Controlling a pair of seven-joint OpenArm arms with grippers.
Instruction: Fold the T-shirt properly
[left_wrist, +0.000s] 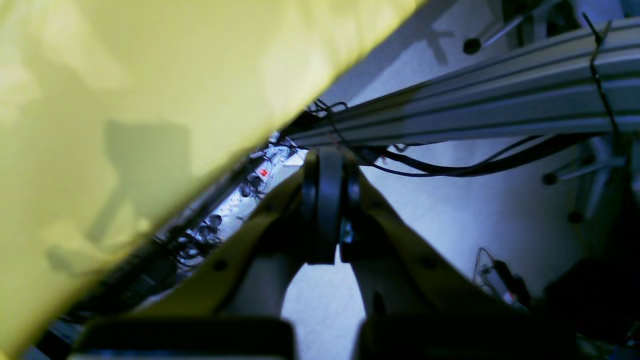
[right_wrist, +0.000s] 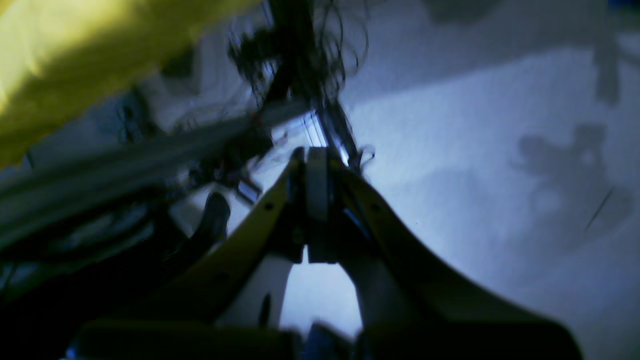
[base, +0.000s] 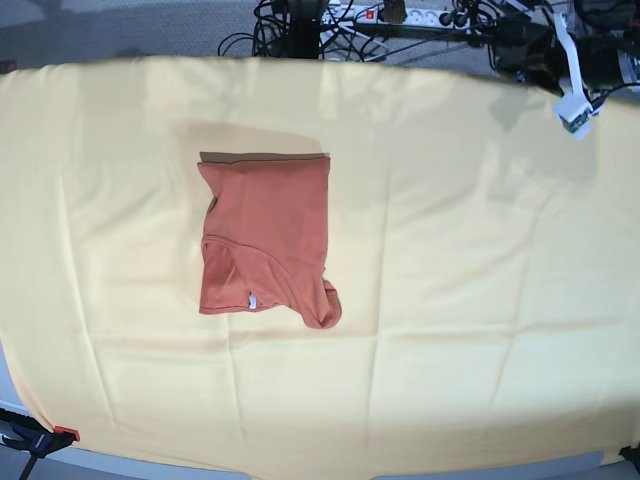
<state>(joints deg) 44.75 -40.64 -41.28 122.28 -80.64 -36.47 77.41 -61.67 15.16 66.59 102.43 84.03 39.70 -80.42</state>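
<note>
The rust-orange T-shirt (base: 268, 235) lies folded into a rough rectangle on the pale yellow cloth (base: 450, 260), left of centre in the base view. A small white tag (base: 251, 300) shows near its lower edge, and a rounded fold of fabric sticks out at its lower right corner. Only my left gripper shows in the base view. In the left wrist view my left gripper (left_wrist: 327, 160) is shut and empty, off the table edge beside the yellow cloth (left_wrist: 125, 125). In the right wrist view my right gripper (right_wrist: 312, 156) is shut and empty, over the floor.
A grey aluminium rail (left_wrist: 475, 100) and black cables (left_wrist: 450, 170) run behind the left gripper. Power strips and cables (base: 380, 18) lie beyond the table's far edge. A black clamp (base: 30, 437) grips the front left corner.
</note>
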